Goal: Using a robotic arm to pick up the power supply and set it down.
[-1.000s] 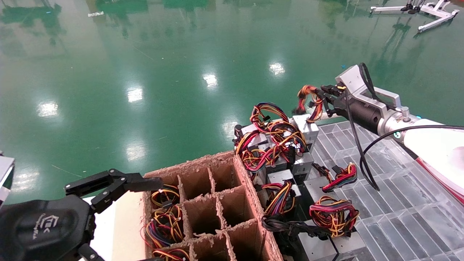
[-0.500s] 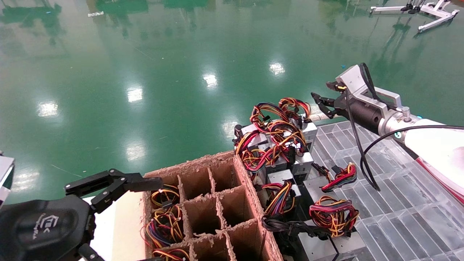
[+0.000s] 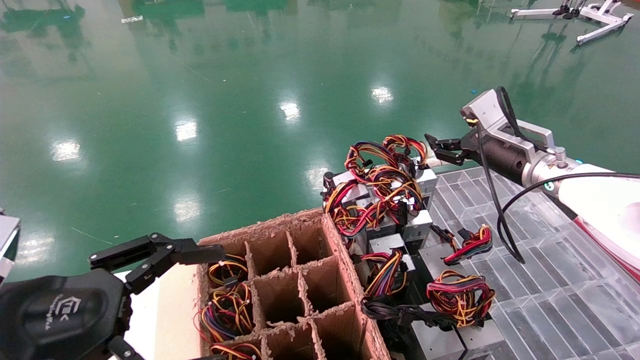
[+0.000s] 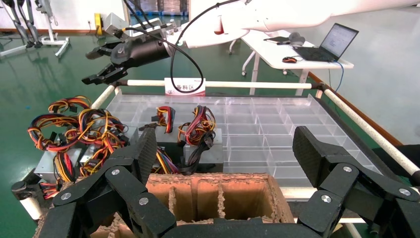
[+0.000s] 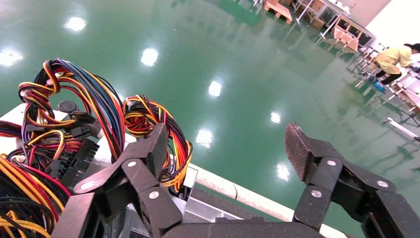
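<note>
Hovering at worktop's far edge, right gripper [image 3: 434, 148], jaws open, empty, just beside power supply [image 3: 422, 181]; left gripper [image 3: 165, 255] parked, jaws open.

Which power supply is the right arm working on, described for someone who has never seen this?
Start at the brown cardboard crate, then move to the pile of silver boxes beside it on the clear tray. The power supply is the farthest box, nearest the right gripper, whose jaws are open. Its looped wire bundle stands higher than its neighbours'.
</note>
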`<action>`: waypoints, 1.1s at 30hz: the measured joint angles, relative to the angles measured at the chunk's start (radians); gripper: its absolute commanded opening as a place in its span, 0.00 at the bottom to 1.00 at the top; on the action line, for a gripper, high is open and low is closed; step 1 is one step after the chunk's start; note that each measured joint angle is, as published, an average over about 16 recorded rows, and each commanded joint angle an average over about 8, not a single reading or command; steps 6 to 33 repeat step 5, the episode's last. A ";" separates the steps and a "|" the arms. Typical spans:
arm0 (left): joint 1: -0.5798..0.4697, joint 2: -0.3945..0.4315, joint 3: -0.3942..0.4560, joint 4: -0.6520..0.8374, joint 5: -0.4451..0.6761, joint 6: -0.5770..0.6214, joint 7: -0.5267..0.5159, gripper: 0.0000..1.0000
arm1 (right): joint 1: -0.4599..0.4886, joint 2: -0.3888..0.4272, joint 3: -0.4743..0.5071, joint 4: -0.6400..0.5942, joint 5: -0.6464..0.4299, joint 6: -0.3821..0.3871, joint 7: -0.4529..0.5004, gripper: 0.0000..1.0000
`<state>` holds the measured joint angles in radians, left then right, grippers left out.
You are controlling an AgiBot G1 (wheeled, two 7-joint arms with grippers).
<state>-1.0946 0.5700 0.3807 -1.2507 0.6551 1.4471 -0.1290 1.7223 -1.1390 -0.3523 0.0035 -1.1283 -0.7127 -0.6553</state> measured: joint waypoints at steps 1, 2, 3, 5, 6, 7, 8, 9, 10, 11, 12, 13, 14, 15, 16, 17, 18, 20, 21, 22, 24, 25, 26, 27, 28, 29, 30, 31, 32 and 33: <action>0.000 0.000 0.000 0.000 0.000 0.000 0.000 1.00 | 0.000 0.000 0.000 0.000 0.000 0.000 0.000 1.00; 0.000 0.000 0.000 0.000 0.000 0.000 0.000 1.00 | 0.000 0.000 0.000 0.000 0.000 0.000 0.000 1.00; 0.000 0.000 0.000 0.000 0.000 0.000 0.000 1.00 | 0.000 0.000 0.000 0.000 0.000 0.000 0.000 1.00; 0.000 0.000 0.000 0.000 0.000 0.000 0.000 1.00 | 0.000 0.000 0.000 0.000 0.000 0.000 0.000 1.00; 0.000 0.000 0.000 0.000 0.000 0.000 0.000 1.00 | 0.000 0.000 0.000 0.000 0.000 0.000 0.000 1.00; 0.000 0.000 0.000 0.000 0.000 0.000 0.000 1.00 | 0.000 0.000 0.000 0.000 0.000 0.000 0.000 1.00; 0.000 0.000 0.000 0.000 0.000 0.000 0.000 1.00 | 0.000 0.000 0.000 0.000 0.000 0.000 0.000 1.00; 0.000 0.000 0.000 0.000 0.000 0.000 0.000 1.00 | 0.000 0.000 0.000 0.000 0.000 0.000 0.000 1.00; 0.000 0.000 0.000 0.000 0.000 0.000 0.000 1.00 | 0.000 0.000 0.000 0.000 0.000 0.000 0.000 1.00; 0.000 0.000 0.000 0.000 0.000 0.000 0.000 1.00 | 0.000 0.000 0.000 0.000 0.000 0.000 0.000 1.00; 0.000 0.000 0.000 0.000 0.000 0.000 0.000 1.00 | 0.000 0.000 0.000 0.000 0.000 0.000 0.000 1.00; 0.000 0.000 0.000 0.000 0.000 0.000 0.000 1.00 | 0.000 0.000 0.000 0.000 0.000 0.000 0.000 1.00; 0.000 0.000 0.000 0.000 0.000 0.000 0.000 1.00 | 0.000 0.000 0.000 0.000 0.000 0.000 0.000 1.00; 0.000 0.000 0.000 0.000 0.000 0.000 0.000 1.00 | 0.000 0.000 0.000 0.000 0.000 0.000 0.000 1.00; 0.000 0.000 0.000 0.000 0.000 0.000 0.000 1.00 | 0.000 0.000 0.000 0.000 0.000 0.000 0.000 1.00; 0.000 0.000 0.000 0.000 0.000 0.000 0.000 1.00 | 0.000 0.000 0.000 0.000 0.000 0.000 0.000 1.00; 0.000 0.000 0.000 0.000 0.000 0.000 0.000 1.00 | 0.000 0.000 0.000 0.000 0.000 0.000 0.000 1.00; 0.000 0.000 0.000 0.000 0.000 0.000 0.000 1.00 | 0.000 0.000 0.000 0.000 0.000 0.000 0.000 1.00; 0.000 0.000 0.000 0.000 0.000 0.000 0.000 1.00 | 0.000 0.000 0.000 0.000 0.000 0.000 0.000 1.00; 0.000 0.000 0.000 0.000 0.000 0.000 0.000 1.00 | 0.000 0.000 0.000 0.000 0.000 0.000 0.000 1.00; 0.000 0.000 0.000 0.000 0.000 0.000 0.000 1.00 | 0.000 0.000 0.000 0.000 0.000 0.000 0.000 1.00; 0.000 0.000 0.000 0.000 0.000 0.000 0.000 1.00 | 0.000 0.000 0.000 0.000 0.000 0.000 0.000 1.00; 0.000 0.000 0.000 0.000 0.000 0.000 0.000 1.00 | 0.000 0.000 0.000 0.000 0.000 0.000 0.000 1.00; 0.000 0.000 0.000 0.000 0.000 0.000 0.000 1.00 | 0.000 0.000 0.000 0.000 0.000 0.000 0.000 1.00; 0.000 0.000 0.000 0.000 0.000 0.000 0.000 1.00 | 0.000 0.000 0.000 0.000 0.000 0.000 0.000 1.00; 0.000 0.000 0.000 0.000 0.000 0.000 0.000 1.00 | 0.000 0.000 0.000 0.000 0.000 0.000 0.000 1.00; 0.000 0.000 0.000 0.000 0.000 0.000 0.000 1.00 | 0.000 0.000 0.000 0.000 0.000 0.000 0.000 1.00; 0.000 0.000 0.000 0.000 0.000 0.000 0.000 1.00 | 0.000 0.000 0.000 0.000 0.000 0.000 0.000 1.00; 0.000 0.000 0.000 0.000 0.000 0.000 0.000 1.00 | 0.000 0.000 0.000 0.000 0.000 0.000 0.000 1.00; 0.000 0.000 0.000 0.000 0.000 0.000 0.000 1.00 | 0.000 0.000 0.000 0.000 0.000 0.000 0.000 1.00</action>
